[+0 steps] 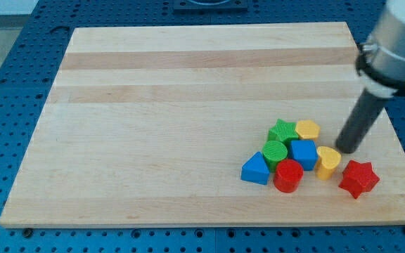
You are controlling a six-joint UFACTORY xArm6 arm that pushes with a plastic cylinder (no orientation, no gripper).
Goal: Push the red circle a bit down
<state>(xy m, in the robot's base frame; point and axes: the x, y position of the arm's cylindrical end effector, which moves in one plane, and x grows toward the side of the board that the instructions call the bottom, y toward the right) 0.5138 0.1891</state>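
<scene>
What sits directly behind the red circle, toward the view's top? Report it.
The blue cube and the green circle stand just behind the red circle. Their lower edges are partly covered by it.

A pale wooden table (188,105) made of long glued planks fills most of my view, its grain running from the view's left to the view's right in lighter and darker bands. Around it lies a blue perforated metal base (5,84) with regular rows of small holes. Soft, even light falls across everything, leaving only faint shadows.
</scene>
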